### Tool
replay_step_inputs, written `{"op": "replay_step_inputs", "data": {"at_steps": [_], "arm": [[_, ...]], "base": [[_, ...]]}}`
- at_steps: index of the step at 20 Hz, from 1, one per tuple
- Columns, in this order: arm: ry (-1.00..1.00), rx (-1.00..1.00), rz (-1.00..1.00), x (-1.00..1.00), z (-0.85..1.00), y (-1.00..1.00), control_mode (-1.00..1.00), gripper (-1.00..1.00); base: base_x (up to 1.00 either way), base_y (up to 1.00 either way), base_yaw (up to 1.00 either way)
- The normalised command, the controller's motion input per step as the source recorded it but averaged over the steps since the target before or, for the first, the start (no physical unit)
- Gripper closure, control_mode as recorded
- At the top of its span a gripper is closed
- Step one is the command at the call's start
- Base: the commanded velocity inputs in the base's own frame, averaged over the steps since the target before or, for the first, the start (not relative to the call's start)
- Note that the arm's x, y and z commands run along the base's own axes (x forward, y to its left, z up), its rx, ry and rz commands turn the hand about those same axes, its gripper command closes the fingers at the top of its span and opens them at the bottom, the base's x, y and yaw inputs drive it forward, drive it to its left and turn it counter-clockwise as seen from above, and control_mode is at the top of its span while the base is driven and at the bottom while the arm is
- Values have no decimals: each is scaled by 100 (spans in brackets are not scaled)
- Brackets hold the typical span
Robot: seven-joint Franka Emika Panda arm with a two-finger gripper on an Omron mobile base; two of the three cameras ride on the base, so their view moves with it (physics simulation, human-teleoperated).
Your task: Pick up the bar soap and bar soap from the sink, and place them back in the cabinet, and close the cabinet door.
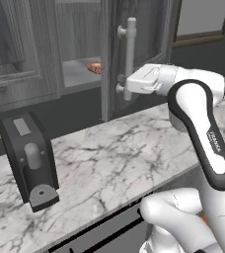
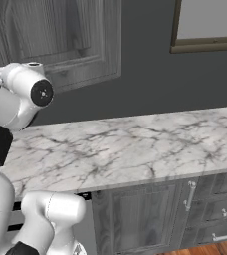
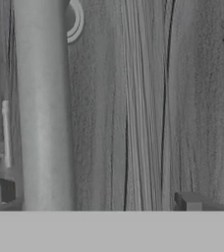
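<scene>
One soap lies on the cabinet shelf, seen through the gap beside the half-open door; the second bar cannot be made out.

Item: door. Grey wood-grain, swung out toward the robot, its free edge standing over the back of the counter. Vertical silver handle on two round mounts.

Item: gripper. Pressed up at the lower part of the handle, just above the lower mount. The hand view is close against the handle and door panel. Its opening cannot be judged; no soap is seen in it.

Item: coffee machine. Left on the counter, well apart from the door.

Step in hand, as judged: closing the door. Method advised: keep contact low on the handle or panel, push along the door's swing arc rather than straight ahead, keep the wrist clear of the handle mounts, and ease off as the door meets the frame.
</scene>
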Motion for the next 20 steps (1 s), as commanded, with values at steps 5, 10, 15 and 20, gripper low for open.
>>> {"op": "replay_step_inputs", "data": {"at_steps": [5, 10, 15, 20], "arm": [[0, 0, -9, 25, 0, 51, -100, -100], [0, 0, -10, 29, 0, 43, -100, -100], [-1, -1, -9, 33, 0, 39, -100, -100], [0, -2, -7, 43, 0, 35, -100, -100]], "base": [[0, 0, 0], [0, 0, 0], [0, 0, 0], [0, 0, 0]]}}
